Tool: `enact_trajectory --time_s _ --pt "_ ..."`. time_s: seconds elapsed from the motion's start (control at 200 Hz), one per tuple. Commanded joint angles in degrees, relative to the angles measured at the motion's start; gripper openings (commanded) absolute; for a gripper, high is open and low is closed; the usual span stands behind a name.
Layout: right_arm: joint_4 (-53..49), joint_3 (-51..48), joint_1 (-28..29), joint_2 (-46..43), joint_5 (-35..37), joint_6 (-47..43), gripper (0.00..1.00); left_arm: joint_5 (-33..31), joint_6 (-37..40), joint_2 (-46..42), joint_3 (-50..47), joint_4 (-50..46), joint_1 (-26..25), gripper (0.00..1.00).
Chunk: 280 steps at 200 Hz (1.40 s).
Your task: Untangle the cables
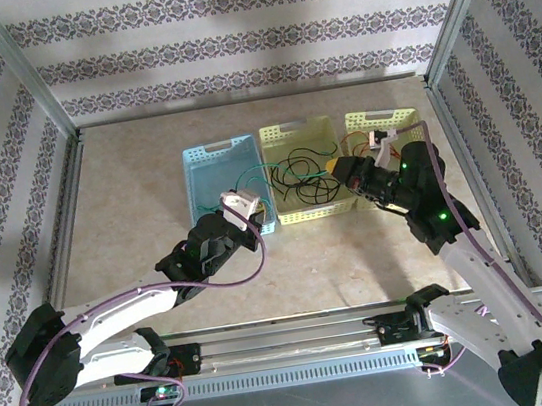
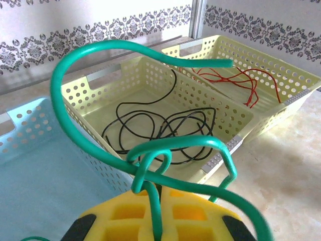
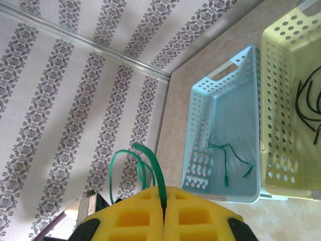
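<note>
- Both of my grippers have their yellow pads pressed together on the green cable (image 2: 215, 63). The left gripper (image 2: 158, 203) pinches it just below a knotted loop, and the right gripper (image 3: 164, 201) pinches another stretch that arcs up from the seam.
- Seen from above, my left gripper (image 1: 239, 205) sits at the near right corner of the blue basket (image 1: 206, 154). My right gripper (image 1: 352, 169) hangs near where the two yellow baskets meet.
- From my left pads the green cable swings up in a wide arc. A thinner-looking stretch lies on the blue basket's floor.
- Three baskets stand side by side with their walls just beside each other. The middle yellow basket (image 2: 90, 83) holds the black cable (image 2: 160, 131), coiled loosely on its floor. The outer yellow basket (image 2: 281, 65) holds the red cable (image 2: 225, 79).
- Bare table (image 1: 131, 213) runs along the baskets' near edges and spreads wide to the left of the blue one. Right of the outer basket there is just a thin strip before the frame post (image 1: 448, 27).
- Behind the baskets, a band of table reaches the patterned back wall (image 1: 228, 42).
</note>
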Motion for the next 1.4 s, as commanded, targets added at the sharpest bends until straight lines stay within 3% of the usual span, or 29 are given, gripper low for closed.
enact_trajectory --time_s 0.0,0.215,0.31,0.61,0.765,0.85,0.94,1.035,1.189,1.394 --pt "-1.5 2.3 -1.4 -1.2 3.2 -0.7 0.0 0.8 -1.4 -2.1 0.4 -0.6 -0.4 0.0" --pt "-9.9 0.5 -8.0 -6.1 17.3 -2.3 0.0 10.5 -5.1 -8.1 -2.4 -3.5 -0.4 0.0" --pt "-11.2 -1.2 -12.1 -7.9 19.6 -1.0 0.0 14.1 -6.7 -11.1 -2.8 -6.9 -0.4 0.0" --pt "-19.2 -2.0 -20.9 -12.2 27.5 -1.3 0.0 11.0 -9.9 -23.6 -8.1 -15.1 2.3 0.0" --pt "-19.4 -1.9 -24.7 -12.1 26.4 -1.1 0.0 9.1 -12.0 -27.9 -10.3 -18.0 5.6 0.0" --pt "-15.9 -2.3 -25.8 -11.3 22.1 -0.9 0.0 6.5 -12.5 -28.6 -10.6 -19.4 6.6 0.0" --pt "-11.0 -2.4 -25.8 -10.2 17.3 -0.6 0.0 -1.9 -14.0 -28.6 -10.4 -22.1 7.1 0.0" --pt "-13.4 -0.1 -26.4 -10.3 20.1 -3.0 0.0 -10.7 -16.3 -29.2 -10.5 -25.9 9.1 0.0" --pt "-15.2 2.1 -28.3 -10.6 22.7 -5.0 0.0 -9.6 -18.4 -33.5 -11.8 -26.8 12.9 0.0" --pt "-3.2 1.0 -26.7 -8.0 10.2 -2.1 0.0 -10.1 -17.7 -36.8 -10.7 -26.8 13.3 0.0"
